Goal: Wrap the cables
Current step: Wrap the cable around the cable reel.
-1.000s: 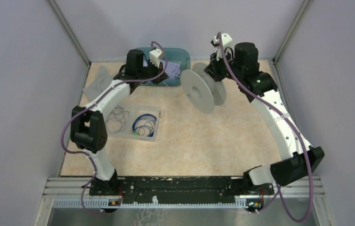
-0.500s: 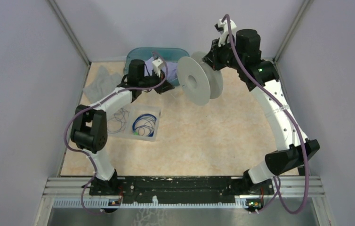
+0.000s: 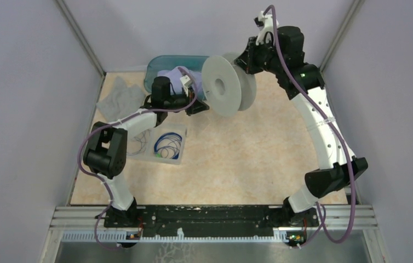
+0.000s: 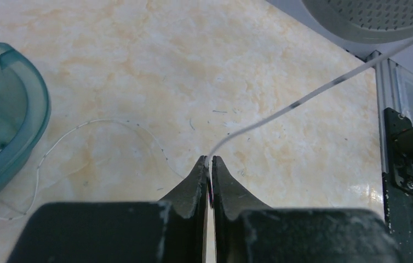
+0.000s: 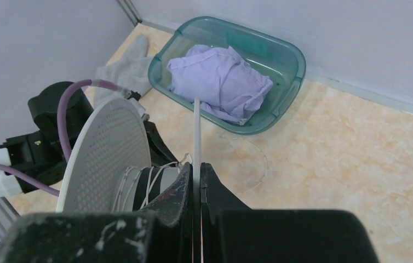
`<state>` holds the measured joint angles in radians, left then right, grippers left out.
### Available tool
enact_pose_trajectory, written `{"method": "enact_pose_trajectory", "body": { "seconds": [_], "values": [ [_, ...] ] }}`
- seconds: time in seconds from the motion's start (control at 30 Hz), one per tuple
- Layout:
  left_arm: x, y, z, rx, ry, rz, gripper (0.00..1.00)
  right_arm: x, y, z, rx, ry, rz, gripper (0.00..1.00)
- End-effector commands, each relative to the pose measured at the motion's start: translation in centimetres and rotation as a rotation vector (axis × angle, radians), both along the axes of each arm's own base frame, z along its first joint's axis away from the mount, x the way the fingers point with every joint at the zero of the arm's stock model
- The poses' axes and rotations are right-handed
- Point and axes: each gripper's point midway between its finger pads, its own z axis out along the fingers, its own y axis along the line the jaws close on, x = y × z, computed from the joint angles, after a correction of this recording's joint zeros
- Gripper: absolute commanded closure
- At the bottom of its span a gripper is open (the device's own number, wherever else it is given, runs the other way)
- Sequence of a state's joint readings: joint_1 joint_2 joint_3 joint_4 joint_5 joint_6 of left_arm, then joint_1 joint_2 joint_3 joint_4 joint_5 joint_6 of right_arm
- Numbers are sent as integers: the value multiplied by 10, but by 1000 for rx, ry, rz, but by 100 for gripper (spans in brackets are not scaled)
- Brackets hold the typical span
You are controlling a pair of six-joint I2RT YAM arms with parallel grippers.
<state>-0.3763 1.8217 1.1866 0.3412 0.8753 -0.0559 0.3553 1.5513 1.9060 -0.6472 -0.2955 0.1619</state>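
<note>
Just in front of the teal bin (image 5: 294, 76), my left gripper (image 4: 210, 160) is pinched on the whitish cable (image 4: 308, 97). The two fingers are almost touching, with only the thin wire filling the sliver between their tips. From that pinch the cable runs taut, up and away from the bin, toward the spool (image 3: 215, 98). Its slack part lies in a loose curve on the table (image 3: 237, 153), ending close against the bin's wall.

At the bin's right end, my right gripper (image 5: 194, 165) is clamped fully down on the thin rim of one spool flange and holds the spool on edge, off the table. The other flange faces the bin. A few turns of whitish wire show on the hub between the flanges.

Inside the bin lies a crumpled lilac cloth (image 5: 221, 76). A grey cloth (image 3: 118, 97) lies flat on the table just off the bin's left end.

Nearer to my bases than the bin sits a clear tray (image 3: 178, 156), well apart from both grippers. The blue cables (image 3: 167, 143) lie coiled in one compartment. The other holds pale thin loops, partly hidden under my left arm, and I cannot tell how many there are.
</note>
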Motion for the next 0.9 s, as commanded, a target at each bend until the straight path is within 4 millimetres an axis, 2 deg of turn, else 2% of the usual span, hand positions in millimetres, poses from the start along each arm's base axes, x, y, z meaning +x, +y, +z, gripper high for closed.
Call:
{"method": "enact_pose_trajectory", "body": {
  "seconds": [0.0, 0.3, 0.57, 0.67, 0.87],
  "values": [
    [-10, -15, 3, -54, -1, -71, 88, -2, 3, 69, 128, -152, 10, 100],
    [-25, -22, 6, -120, -11, -115, 64, -4, -2, 80, 136, -170, 2, 100],
    [-34, -16, -9, -86, -36, -110, 40, -8, -11, 95, 138, -207, -12, 100],
    [-33, -16, -14, -64, -53, -104, 35, -9, -12, 96, 137, -210, -12, 100],
    [-24, -13, -29, 6, -115, -82, 35, -11, -14, 98, 131, -219, -11, 100]
  ]
}}
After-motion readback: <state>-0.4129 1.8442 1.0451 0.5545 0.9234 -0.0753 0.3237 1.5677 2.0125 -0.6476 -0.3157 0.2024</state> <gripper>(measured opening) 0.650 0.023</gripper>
